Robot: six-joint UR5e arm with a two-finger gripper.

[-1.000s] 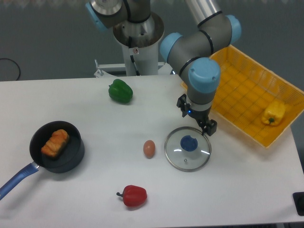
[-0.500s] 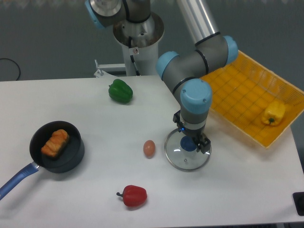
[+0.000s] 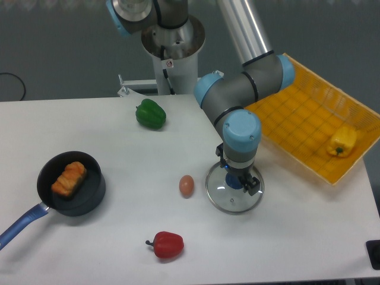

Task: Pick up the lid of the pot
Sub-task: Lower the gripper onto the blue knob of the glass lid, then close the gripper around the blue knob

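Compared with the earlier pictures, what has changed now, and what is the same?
The arm came down the picture and slightly left, bringing the open jaws over the lid, by its blue knob. Nothing was gripped or released. The lid, pan, egg, red pepper, green pepper and orange crate stayed put.

Cannot confirm contact between gripper (image 3: 237, 168) and blue knob (image 3: 234, 181), partly hidden along with the far rim of the pot lid (image 3: 225, 199). Note pan handle (image 3: 22, 225) cut off at left edge, arm (image 3: 249, 89) at top, black object (image 3: 373, 252) at right.
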